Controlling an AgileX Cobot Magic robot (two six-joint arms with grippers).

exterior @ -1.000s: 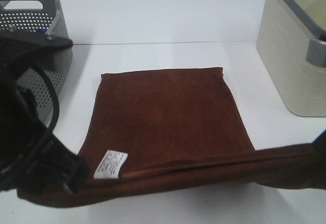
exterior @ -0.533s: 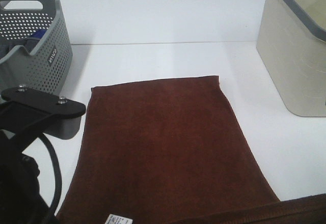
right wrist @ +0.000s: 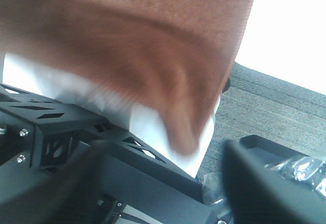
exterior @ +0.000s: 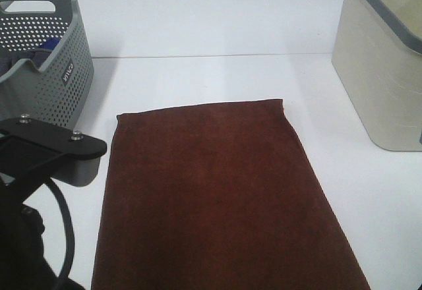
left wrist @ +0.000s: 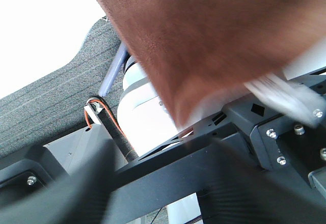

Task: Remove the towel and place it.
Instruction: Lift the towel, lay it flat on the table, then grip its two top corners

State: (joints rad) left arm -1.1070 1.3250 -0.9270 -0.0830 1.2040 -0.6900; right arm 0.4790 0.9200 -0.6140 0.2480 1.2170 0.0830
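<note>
You had the large dark reddish-brown plush towel [exterior: 211, 191] lying flat and smooth on the white table [exterior: 217, 72], between the grey perforated plastic basket [exterior: 46, 59] and the cream bin with the grey rim [exterior: 382, 72], touching neither. Its far short edge lay square across the table. Its near end ran out of the high view, and both wrist views showed that end drooping past the table edge above the robot's black frame, with a blurred small white tag [left wrist: 282, 96] at one corner. A blue cloth [exterior: 49, 43] sat in the basket.

By my reading the removing was done and the placing all but done. What remained was to draw the arms clear and to judge whether the overhang at the near edge was acceptable.

Your left arm [exterior: 39, 151] showed in the high view only as a black bracket and cable low beside the towel's left edge, in front of the basket. Your right arm was outside that view. The left gripper [left wrist: 163, 155] sat above the hanging edge, its fingers two dark blurs set wide with nothing between them. The right gripper [right wrist: 163, 155] looked the same, spread wide and holding nothing, though blur hid the fine detail.
</note>
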